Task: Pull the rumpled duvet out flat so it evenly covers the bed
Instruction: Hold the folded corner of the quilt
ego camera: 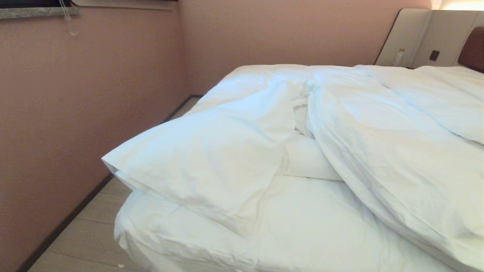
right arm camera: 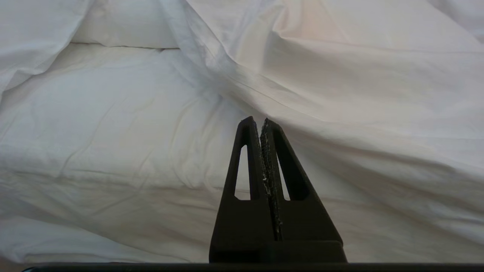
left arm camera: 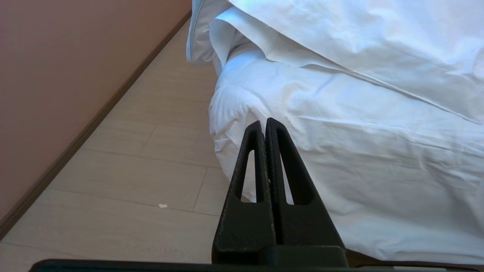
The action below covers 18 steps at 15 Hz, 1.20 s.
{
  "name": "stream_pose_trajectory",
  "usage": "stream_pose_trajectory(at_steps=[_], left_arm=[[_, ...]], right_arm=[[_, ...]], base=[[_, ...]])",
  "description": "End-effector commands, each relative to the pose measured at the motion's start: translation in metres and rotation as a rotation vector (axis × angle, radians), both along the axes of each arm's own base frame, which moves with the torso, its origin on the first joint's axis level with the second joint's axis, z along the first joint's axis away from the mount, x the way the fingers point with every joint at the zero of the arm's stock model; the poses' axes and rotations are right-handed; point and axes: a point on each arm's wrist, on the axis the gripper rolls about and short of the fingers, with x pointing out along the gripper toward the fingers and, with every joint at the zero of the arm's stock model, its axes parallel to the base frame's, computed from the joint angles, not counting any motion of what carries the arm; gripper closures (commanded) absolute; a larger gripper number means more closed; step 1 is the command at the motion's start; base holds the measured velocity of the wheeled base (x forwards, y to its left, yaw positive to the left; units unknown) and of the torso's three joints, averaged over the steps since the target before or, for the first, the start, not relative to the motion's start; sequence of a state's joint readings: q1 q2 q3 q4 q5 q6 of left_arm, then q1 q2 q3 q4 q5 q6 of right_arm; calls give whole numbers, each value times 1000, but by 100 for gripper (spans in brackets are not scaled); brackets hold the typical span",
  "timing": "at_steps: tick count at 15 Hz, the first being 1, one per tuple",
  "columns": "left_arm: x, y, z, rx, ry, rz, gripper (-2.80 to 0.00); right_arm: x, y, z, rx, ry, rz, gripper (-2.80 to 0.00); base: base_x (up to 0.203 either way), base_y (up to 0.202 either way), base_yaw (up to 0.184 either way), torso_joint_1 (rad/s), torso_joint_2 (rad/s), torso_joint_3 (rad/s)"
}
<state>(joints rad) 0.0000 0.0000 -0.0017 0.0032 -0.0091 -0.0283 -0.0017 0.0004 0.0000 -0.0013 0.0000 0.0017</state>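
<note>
the duvet (ego camera: 378, 143) lies bunched and folded back across the bed (ego camera: 310, 226), its loose corner (ego camera: 113, 162) overhanging the left side. the left gripper (left arm camera: 263, 124) looks nearer that corner; the right gripper (right arm camera: 257, 122) faces the fold. both pairs of fingers are pressed together, empty.

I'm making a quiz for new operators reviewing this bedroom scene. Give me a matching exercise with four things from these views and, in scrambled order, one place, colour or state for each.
Things:
1. duvet
2. wall
3. left pincer
4. headboard

Descriptions:
A. dusty pink
B. brown, at the far right
C. rumpled, folded back off the sheet
D. shut, empty, by the bed's corner

Pairs: 1-C, 2-A, 3-D, 4-B
</note>
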Motion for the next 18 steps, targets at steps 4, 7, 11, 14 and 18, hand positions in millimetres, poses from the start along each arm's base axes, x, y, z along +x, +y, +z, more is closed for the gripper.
stream_pose_trajectory(at_steps=[4,7,11,14,18], left_arm=[[0,0,0,2,0,0,0],[0,0,0,1,0,0,0],[0,0,0,2,2,0,0],[0,0,0,10,0,-5,0],[-2,0,8,-41,-29,-18,0]], right_arm=[[0,0,0,0,-1,2,0],[0,0,0,0,-1,0,0],[0,0,0,0,-1,1,0],[0,0,0,0,0,2,0],[0,0,0,0,-1,2,0]], base=[[0,0,0,0,0,0],[0,0,0,0,0,0],[0,0,0,0,0,0],[0,0,0,0,0,0],[0,0,0,0,0,0]])
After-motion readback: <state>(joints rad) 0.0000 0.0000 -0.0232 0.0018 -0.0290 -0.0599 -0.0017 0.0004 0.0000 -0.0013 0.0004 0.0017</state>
